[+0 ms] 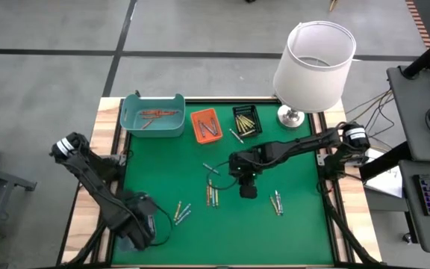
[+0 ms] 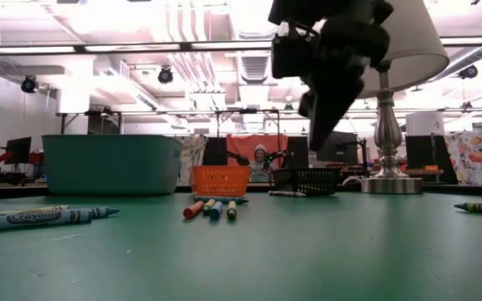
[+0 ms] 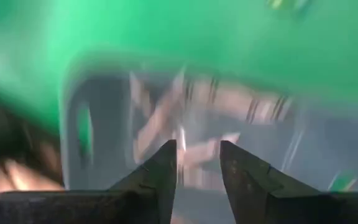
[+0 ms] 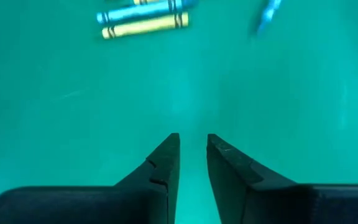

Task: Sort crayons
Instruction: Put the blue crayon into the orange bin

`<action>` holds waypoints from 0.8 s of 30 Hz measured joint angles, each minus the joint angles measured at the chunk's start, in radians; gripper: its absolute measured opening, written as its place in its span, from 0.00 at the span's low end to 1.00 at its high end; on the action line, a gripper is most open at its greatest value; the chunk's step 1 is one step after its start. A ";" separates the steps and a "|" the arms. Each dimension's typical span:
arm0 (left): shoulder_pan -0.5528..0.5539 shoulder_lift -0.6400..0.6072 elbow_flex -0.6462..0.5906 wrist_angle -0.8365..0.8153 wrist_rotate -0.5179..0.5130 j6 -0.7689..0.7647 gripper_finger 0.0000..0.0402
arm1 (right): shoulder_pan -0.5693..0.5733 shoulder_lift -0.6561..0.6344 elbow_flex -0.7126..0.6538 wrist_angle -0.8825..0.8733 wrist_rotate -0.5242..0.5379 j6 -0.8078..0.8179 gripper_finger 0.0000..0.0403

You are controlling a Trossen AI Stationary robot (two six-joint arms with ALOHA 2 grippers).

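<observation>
Loose crayons lie flat on the green mat [image 1: 297, 224] in small groups: one [image 1: 212, 196] at the middle, one [image 1: 181, 211] at the near left, one [image 1: 277, 202] at the right. My right gripper [image 1: 248, 190] hangs open above bare mat between the middle and right groups. Its wrist view [image 4: 193, 142] shows nothing between the fingers, with a yellow crayon [image 4: 145, 26] and a blue one [image 4: 148, 10] ahead. My left gripper [image 1: 142, 228] shows over the mat's near left. Its blurred wrist view [image 3: 197, 149] shows it open above a tray [image 3: 104, 124], which holds reddish crayons [image 3: 229, 102].
Along the far edge stand the teal tray [image 1: 153, 116], a small orange tray [image 1: 206, 125] and a small black tray [image 1: 246, 119]. A table lamp with a white shade [image 1: 312, 60] stands at the far right corner. Wooden rails [image 1: 110, 119] border the mat.
</observation>
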 joint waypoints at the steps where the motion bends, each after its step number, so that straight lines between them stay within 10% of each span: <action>1: 0.002 0.003 0.029 0.000 -0.093 0.041 0.26 | 0.006 -0.005 0.000 -0.015 0.000 0.041 0.17; 6: 0.023 -0.017 0.116 0.004 -0.460 0.283 0.24 | 0.015 -0.031 0.008 -0.129 0.000 0.152 0.16; 13: 0.061 -0.102 0.111 0.068 -0.720 0.622 0.19 | 0.017 -0.073 0.008 -0.316 -0.001 0.300 0.16; 24: 0.170 -0.347 -0.206 0.611 -0.649 1.158 0.19 | 0.041 -0.074 -0.005 -0.466 0.000 0.514 0.16</action>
